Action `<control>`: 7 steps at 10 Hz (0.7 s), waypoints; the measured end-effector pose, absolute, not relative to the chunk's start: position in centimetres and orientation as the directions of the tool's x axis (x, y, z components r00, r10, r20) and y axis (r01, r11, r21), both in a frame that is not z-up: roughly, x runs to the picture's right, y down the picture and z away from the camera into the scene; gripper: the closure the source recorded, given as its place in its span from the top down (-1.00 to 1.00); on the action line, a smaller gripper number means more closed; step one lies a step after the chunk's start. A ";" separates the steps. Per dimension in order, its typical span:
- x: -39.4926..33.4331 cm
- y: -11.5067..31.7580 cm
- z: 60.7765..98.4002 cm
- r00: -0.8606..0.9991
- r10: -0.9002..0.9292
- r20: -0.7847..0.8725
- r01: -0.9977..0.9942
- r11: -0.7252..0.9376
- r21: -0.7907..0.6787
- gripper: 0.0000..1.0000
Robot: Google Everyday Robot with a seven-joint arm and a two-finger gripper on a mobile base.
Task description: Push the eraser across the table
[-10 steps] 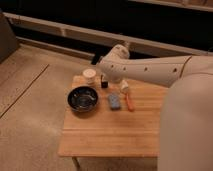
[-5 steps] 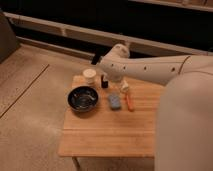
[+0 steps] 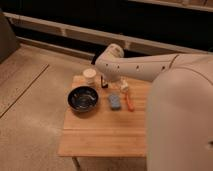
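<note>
The eraser (image 3: 104, 82) is a small black block near the far edge of the light-wood table (image 3: 105, 135), between a white cup and my gripper. My gripper (image 3: 122, 86) hangs from the white arm just right of the eraser. It is above the far ends of the light-blue pad (image 3: 114, 101) and the orange marker (image 3: 129, 103). I cannot tell whether the gripper touches the eraser.
A dark bowl (image 3: 83, 98) sits at the table's left. A white cup (image 3: 90, 75) stands at the far left corner. My white arm (image 3: 145, 67) reaches in from the right over the table's far side. The floor is speckled, and a dark wall with rails runs behind.
</note>
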State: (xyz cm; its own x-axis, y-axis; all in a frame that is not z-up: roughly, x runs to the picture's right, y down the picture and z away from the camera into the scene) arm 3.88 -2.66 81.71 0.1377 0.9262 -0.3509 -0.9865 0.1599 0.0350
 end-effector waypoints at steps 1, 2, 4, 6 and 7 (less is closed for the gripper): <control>3.4 -2.3 81.5 0.237 0.901 -0.363 -0.968 0.251 -0.010 0.30; 2.9 -1.9 81.3 0.335 0.866 -0.372 -0.939 0.340 -0.055 0.30; 2.5 -1.1 81.0 0.498 0.778 -0.384 -0.863 0.490 -0.126 0.30; 2.2 -0.3 80.6 0.665 0.642 -0.380 -0.738 0.641 -0.209 0.30; 2.1 0.0 80.4 0.721 0.582 -0.376 -0.683 0.690 -0.240 0.30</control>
